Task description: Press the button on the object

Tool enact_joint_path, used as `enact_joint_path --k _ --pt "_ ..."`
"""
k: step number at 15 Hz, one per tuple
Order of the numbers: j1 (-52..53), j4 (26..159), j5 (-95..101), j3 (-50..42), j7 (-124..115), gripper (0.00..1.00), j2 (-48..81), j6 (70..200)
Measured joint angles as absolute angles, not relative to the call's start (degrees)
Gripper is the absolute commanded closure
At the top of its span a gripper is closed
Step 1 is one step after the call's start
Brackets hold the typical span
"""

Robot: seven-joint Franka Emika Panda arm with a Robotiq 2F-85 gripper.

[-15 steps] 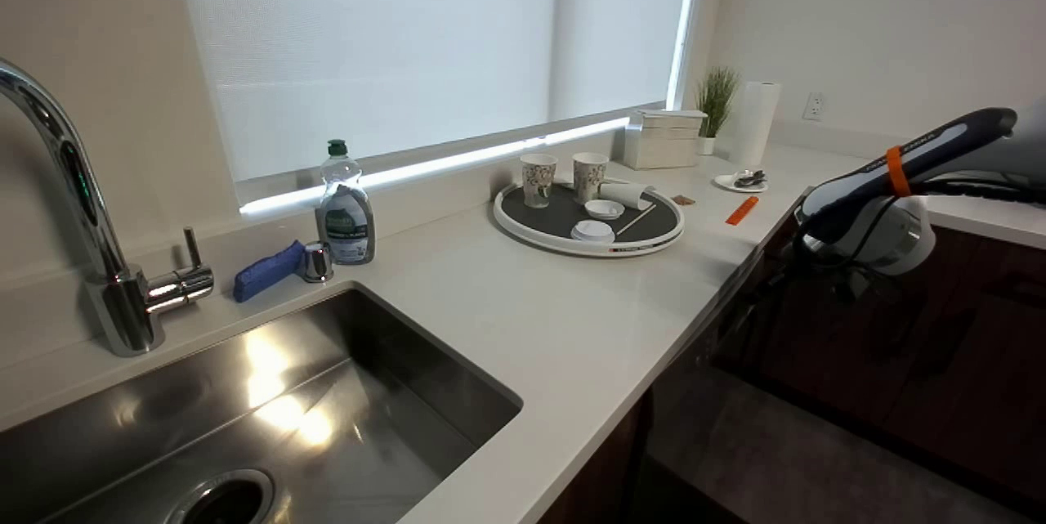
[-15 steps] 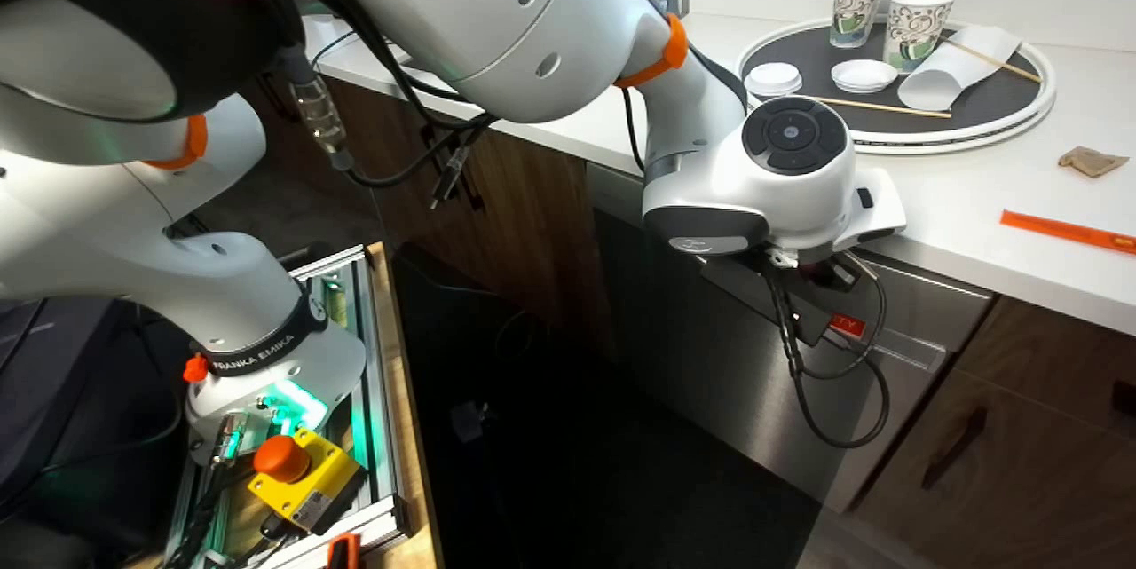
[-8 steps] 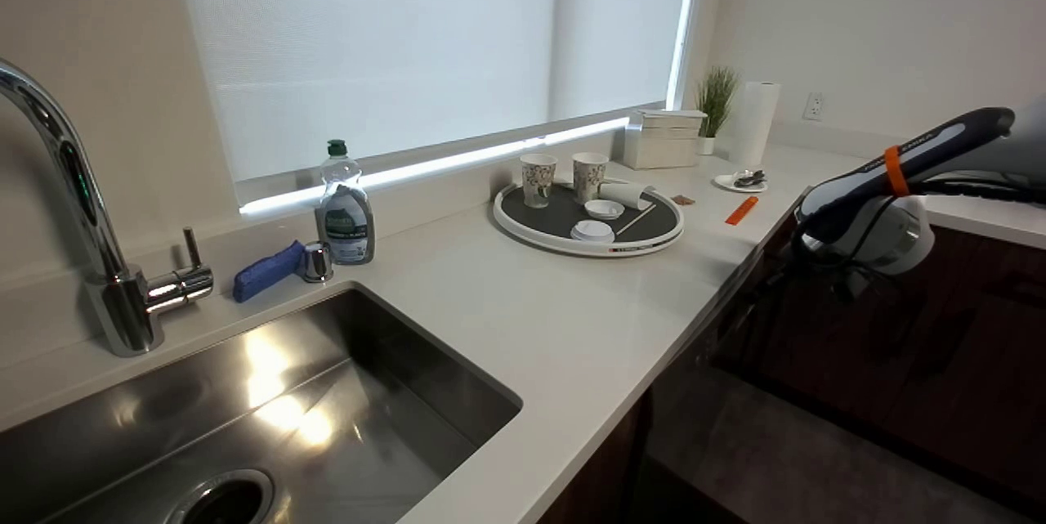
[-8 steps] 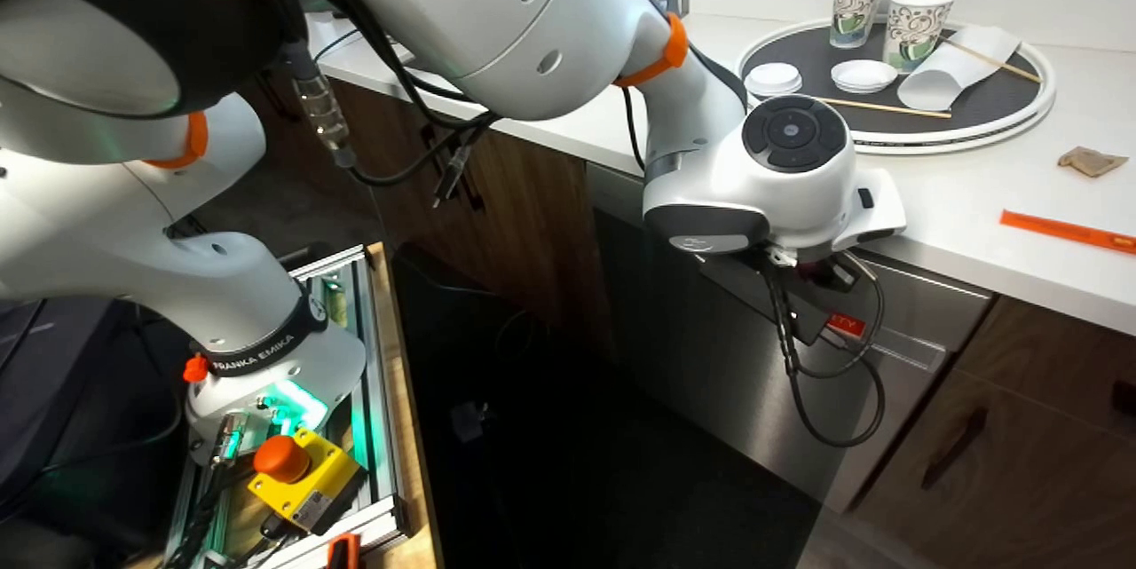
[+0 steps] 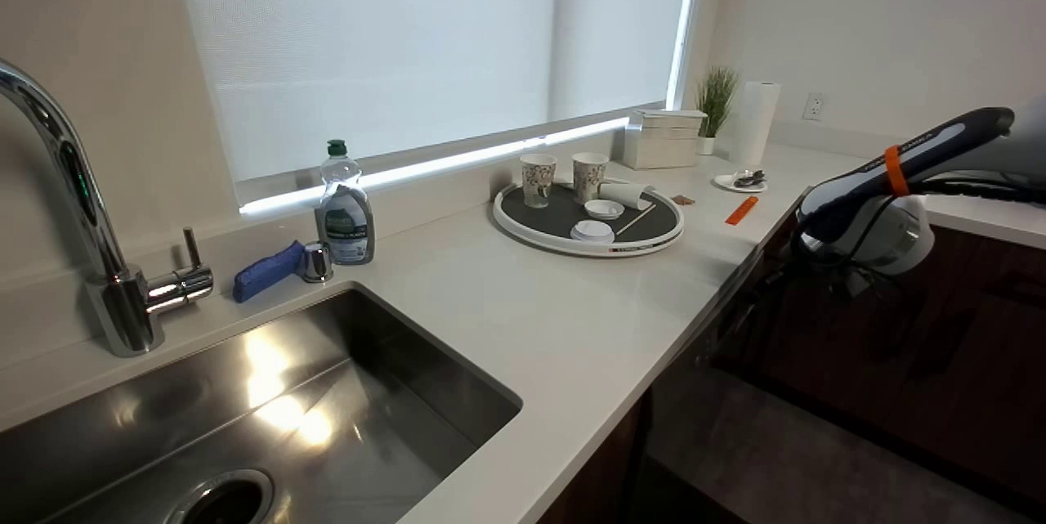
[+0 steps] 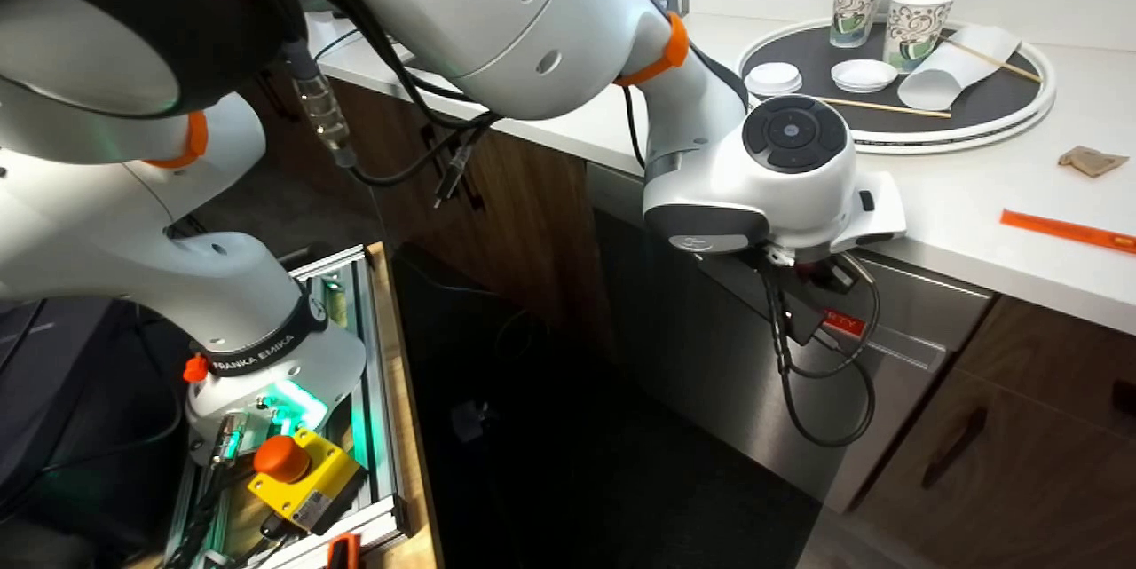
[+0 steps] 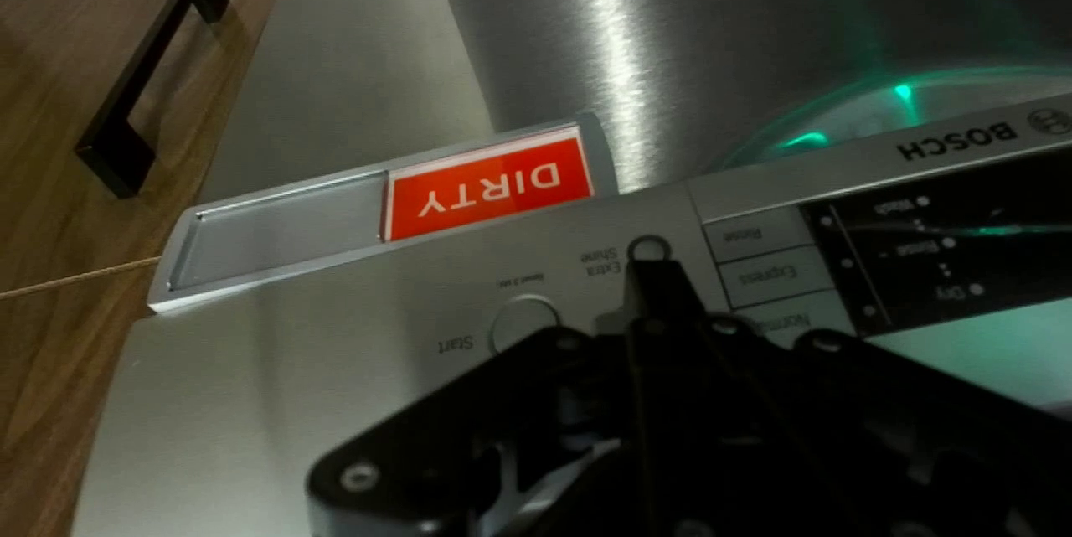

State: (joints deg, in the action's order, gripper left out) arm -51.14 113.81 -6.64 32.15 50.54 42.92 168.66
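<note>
My gripper (image 7: 657, 277) has hardly moved; it's clenched below the counter's front edge (image 6: 1021, 278), near a round button (image 7: 649, 248).

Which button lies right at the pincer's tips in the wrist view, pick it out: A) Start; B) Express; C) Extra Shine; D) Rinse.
C: in the wrist view, the tips of the pincer overlap the lower edge of the round Extra Shine button; whether they touch cannot be told.

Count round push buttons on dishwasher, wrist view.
2: Extra Shine button, at the tip of the hand; Start button, below and left of that button. The hand may hide more.
</note>
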Motion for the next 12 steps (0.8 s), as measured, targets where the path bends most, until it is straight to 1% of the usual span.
enact_joint_path --k 12 --pt "-51.1 113.8 -6.7 32.2 48.4 1.0 42.9 168.7"
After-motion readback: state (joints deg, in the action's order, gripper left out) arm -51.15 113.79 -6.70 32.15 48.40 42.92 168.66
